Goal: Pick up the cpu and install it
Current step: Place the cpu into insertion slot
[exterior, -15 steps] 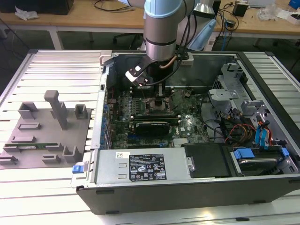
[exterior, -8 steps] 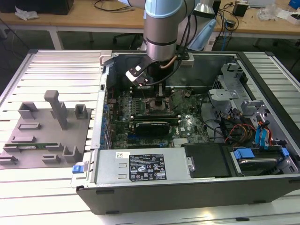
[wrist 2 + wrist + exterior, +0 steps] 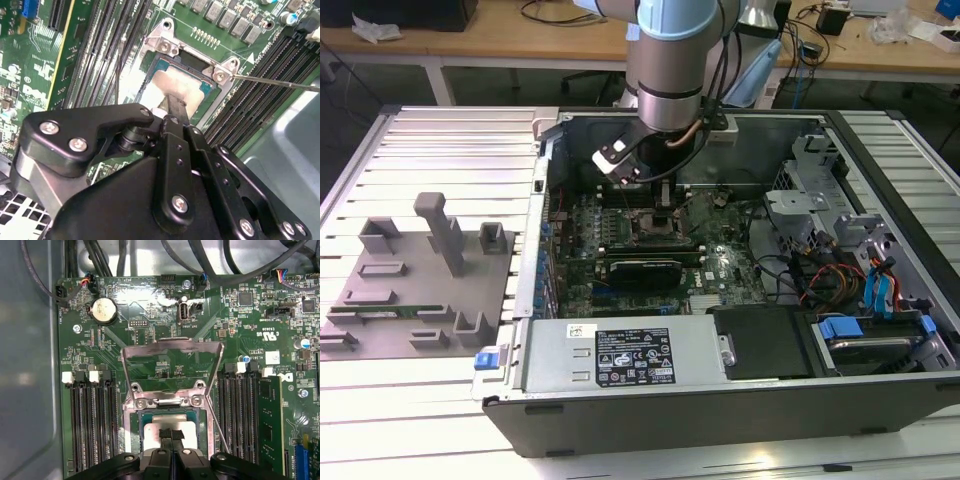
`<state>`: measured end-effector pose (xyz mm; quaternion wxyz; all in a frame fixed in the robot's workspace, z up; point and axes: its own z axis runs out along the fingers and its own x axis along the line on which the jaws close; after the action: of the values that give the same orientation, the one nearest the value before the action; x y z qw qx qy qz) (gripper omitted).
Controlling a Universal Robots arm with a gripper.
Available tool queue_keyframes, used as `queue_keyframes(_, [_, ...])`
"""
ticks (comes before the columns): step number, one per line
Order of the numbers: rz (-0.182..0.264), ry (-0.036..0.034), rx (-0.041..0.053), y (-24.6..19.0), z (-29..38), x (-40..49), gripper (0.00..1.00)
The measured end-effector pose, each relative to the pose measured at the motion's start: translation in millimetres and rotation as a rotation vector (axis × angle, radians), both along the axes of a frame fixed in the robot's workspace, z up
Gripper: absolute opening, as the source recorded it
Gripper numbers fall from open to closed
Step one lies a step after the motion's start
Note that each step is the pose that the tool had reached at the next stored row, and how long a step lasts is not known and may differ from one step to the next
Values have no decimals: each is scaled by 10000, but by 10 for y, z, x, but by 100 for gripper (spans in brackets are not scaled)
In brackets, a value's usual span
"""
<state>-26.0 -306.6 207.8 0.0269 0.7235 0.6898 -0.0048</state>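
On the exterior view's left we see a grey fixture (image 3: 420, 290) beside the open computer case (image 3: 720, 410). Over the motherboard (image 3: 720, 270), near the case's middle, the gripper (image 3: 663, 205) reaches down to the socket (image 3: 165, 401). In both wrist views we find the cpu (image 3: 155, 427) (image 3: 172, 82) lying in that socket, its load plate (image 3: 172, 347) raised. The jaws are together, tips at its silvery top.

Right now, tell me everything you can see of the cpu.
The cpu is a small flat square chip with a matte silvery metal top and a thin greenish border. It lies level inside the open socket on the motherboard, the hinged metal plate tilted up. The shut gripper stands over its middle, hiding part; contact can't be judged.
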Motion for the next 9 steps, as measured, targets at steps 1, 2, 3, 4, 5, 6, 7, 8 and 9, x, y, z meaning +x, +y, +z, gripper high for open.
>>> queue_keyframes(1, [1,-1,0,0,-1,-5,11])
queue_keyframes(2, [3,-10,1,1,-2,-18,11])
queue_keyframes(3, [3,-16,3,1,-3,-28,11])
queue_keyframes(4, [3,-18,3,0,-4,-30,11])
queue_keyframes(5, [0,-18,3,0,-8,-30,11])
queue_keyframes(6, [-6,-18,2,0,-15,-30,11])
queue_keyframes(7, [-20,-16,0,0,-20,-30,11])
queue_keyframes(8, [-31,-15,-2,0,-20,-31,11])
queue_keyframes(9, [-33,-16,-1,0,-20,-31,11])
